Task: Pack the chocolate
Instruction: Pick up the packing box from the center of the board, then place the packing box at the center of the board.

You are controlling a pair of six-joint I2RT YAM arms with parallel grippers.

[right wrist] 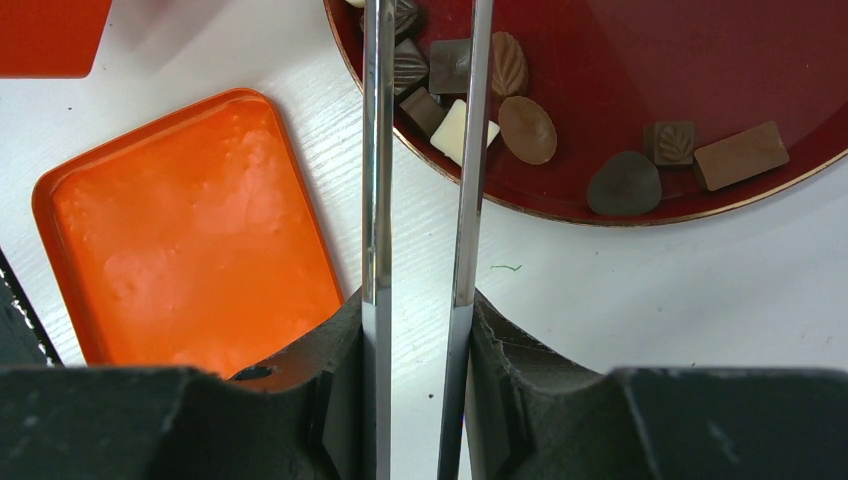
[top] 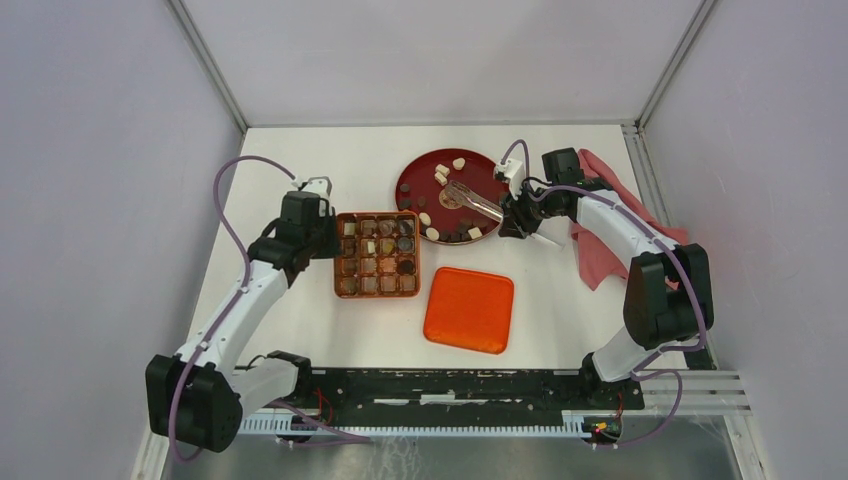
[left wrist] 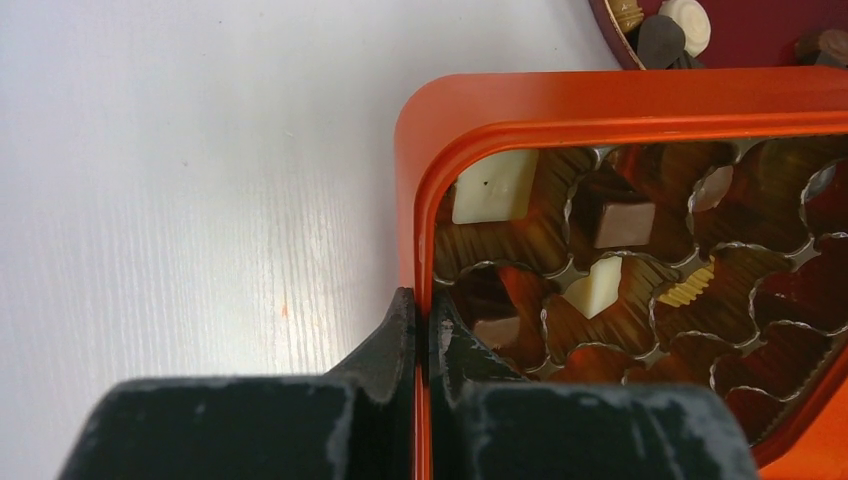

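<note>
The chocolate lies partly on a red plate (top: 413,178) (right wrist: 700,60), as small brown and cream pieces (top: 458,163) (right wrist: 527,129). More pieces (left wrist: 494,186) sit in the cups of an orange box (top: 377,296) (left wrist: 600,100). My left gripper (top: 330,232) (left wrist: 422,300) is shut on the box's left wall, one finger outside and one inside. My right gripper (top: 515,215) (right wrist: 418,300) is shut on metal tongs (top: 475,203) (right wrist: 378,150). The tongs reach over the plate with their arms apart; their tips run out of the right wrist view.
An orange lid (top: 469,309) (right wrist: 190,230) lies upside down in front of the plate, right of the box. A pink cloth (top: 600,255) lies at the right under the right arm. Grey walls enclose the table on three sides.
</note>
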